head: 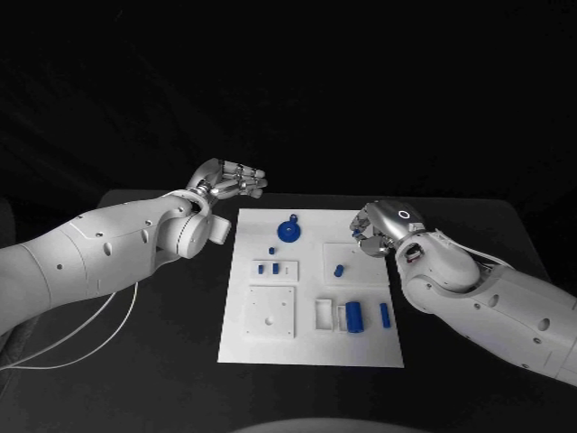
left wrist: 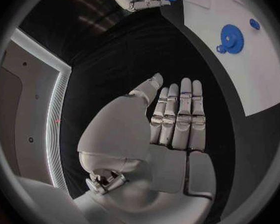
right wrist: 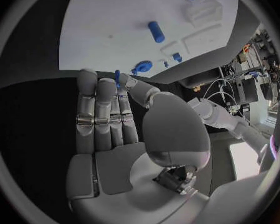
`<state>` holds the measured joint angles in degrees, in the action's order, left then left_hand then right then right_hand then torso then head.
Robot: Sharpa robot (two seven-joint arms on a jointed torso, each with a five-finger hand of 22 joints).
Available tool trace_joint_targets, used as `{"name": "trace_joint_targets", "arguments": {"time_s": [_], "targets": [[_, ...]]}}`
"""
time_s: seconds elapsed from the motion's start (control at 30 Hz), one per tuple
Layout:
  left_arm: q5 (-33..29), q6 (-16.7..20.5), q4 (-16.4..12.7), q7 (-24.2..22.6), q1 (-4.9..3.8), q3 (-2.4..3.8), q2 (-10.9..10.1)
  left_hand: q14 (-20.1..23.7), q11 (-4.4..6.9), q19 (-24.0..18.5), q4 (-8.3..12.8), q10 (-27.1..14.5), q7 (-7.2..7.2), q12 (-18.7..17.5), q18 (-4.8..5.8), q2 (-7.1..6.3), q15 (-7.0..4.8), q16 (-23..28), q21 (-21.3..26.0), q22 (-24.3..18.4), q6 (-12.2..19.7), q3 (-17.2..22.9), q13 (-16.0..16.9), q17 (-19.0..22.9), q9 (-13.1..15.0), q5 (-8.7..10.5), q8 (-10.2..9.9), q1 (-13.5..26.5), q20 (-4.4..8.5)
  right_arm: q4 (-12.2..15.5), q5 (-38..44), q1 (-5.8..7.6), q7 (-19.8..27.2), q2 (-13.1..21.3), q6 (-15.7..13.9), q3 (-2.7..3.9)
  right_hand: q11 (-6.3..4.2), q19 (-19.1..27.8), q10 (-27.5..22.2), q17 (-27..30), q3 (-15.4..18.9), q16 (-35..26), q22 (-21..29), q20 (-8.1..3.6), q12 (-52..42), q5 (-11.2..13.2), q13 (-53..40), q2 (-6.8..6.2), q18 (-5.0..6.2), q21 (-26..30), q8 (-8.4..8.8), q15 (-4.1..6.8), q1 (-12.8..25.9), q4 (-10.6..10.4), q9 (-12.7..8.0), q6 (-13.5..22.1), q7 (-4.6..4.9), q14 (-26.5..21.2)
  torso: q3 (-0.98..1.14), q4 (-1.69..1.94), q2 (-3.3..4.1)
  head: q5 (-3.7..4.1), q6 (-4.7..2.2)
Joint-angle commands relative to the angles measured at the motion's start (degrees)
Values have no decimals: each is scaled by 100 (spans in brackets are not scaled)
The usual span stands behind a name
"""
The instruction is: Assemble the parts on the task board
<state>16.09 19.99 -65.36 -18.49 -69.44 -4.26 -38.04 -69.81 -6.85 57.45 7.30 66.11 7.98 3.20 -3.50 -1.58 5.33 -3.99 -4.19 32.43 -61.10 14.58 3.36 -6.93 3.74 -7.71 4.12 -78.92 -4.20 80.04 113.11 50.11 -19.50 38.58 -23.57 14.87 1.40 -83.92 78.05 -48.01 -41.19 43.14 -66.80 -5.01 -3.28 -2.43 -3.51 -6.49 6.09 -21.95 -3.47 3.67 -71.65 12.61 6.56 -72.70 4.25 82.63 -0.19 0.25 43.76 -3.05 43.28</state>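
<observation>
The right hand (right wrist: 109,114) pinches a small blue peg (right wrist: 117,77) over the task board (head: 312,352); the left hand (left wrist: 171,119) hovers flat, holding nothing.

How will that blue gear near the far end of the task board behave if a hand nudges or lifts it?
The blue gear looks flat and lies on its face on the task board, so it would probably slide rather than roll. It seems rigid and light. Its thin toothed rim may be awkward to pinch from the smooth surface.

Head camera looks steeply down on the task board (head: 312,289) from above the table (head: 471,225). Each wrist camera sits close behind its own hand, facing the board. All three share the blue gear (head: 290,230).
</observation>
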Motion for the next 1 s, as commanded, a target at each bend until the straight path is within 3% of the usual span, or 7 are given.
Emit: {"name": "trace_joint_targets", "arguments": {"time_s": [0.03, 0.23, 0.43, 0.57, 0.73, 1.0], "targets": [[-15, 52, 1, -51, 0, 5, 29, 44, 9, 11, 37, -36, -6, 16, -10, -6, 1, 27, -27, -10, 28, 3, -2, -6, 4, -5, -22, 48, -6, 225, -195, -43, 86, 25, -181, 8, -33, -234, 57, -11, 17, -33, -18, -42, -27, -34, -17, -47, 63, -60, -25, 33, -24, -42, 3, -21, -1, 28, -7, -18, -42, -23, 3], [-45, 122, 28, -81, 46, 3, 88, 39, 10, 14, 36, -33, -7, 16, -9, -9, 0, 26, -28, -15, 27, 1, -3, -7, 4, -3, -22, 53, -5, 569, -318, -197, 181, -36, -225, 19, -33, -234, 62, -14, 15, -36, -25, -43, -25, -34, -17, -48, 61, -77, -24, 33, -26, -41, 4, -19, 0, 28, -41, -1, -107, -123, 43], [-92, 202, 116, -95, 73, 3, 187, 37, 12, 19, 28, -29, -8, 15, -8, -5, -1, 27, -30, -35, 23, 3, -3, -9, 4, -6, -21, 62, -5, 640, -338, -319, 245, -223, -188, -11, -30, -231, 56, -17, 8, -51, -24, -42, -25, -34, -18, -45, 62, -61, -25, 32, -32, -40, 10, -14, 1, 31, -75, 4, -161, -247, 80], [-120, 247, 166, -100, 81, 3, 253, 37, 12, 19, 28, -29, -8, 15, -8, -5, -1, 27, -30, -35, 23, 3, -3, -9, 4, -6, -21, 62, -5, 611, -331, -388, 299, -400, -121, -98, -28, -229, 53, -17, 8, -57, -20, -41, -25, -35, -18, -39, 64, -43, -24, 31, -30, -38, 12, -8, 4, 31, -94, 7, -177, -327, 126], [-145, 297, 239, -107, 84, 3, 339, 38, 13, 21, 21, -29, -10, 16, -7, -1, 0, 27, -30, -48, 22, 4, -2, -9, 4, -5, -22, 66, -6, 492, -339, -497, 389, -678, -52, -212, -26, -228, 48, -18, 8, -62, -16, -39, -25, -38, -19, -32, 67, -31, -24, 30, -29, -32, 16, -3, 5, 32, -92, 19, -176, -404, 154], [-163, 345, 288, -124, 86, 3, 427, 39, 13, 22, 19, -29, -10, 16, -7, 1, 0, 27, -30, -52, 22, 5, -3, -9, 4, -5, -22, 67, -6, 230, -247, -600, 453, -1029, 17, -510, -22, -231, 40, -16, 9, -72, -14, -33, -25, -41, -21, -14, 75, -20, -23, 26, -18, -4, 29, 11, 9, 33, -96, 13, -172, -439, 193]]}}
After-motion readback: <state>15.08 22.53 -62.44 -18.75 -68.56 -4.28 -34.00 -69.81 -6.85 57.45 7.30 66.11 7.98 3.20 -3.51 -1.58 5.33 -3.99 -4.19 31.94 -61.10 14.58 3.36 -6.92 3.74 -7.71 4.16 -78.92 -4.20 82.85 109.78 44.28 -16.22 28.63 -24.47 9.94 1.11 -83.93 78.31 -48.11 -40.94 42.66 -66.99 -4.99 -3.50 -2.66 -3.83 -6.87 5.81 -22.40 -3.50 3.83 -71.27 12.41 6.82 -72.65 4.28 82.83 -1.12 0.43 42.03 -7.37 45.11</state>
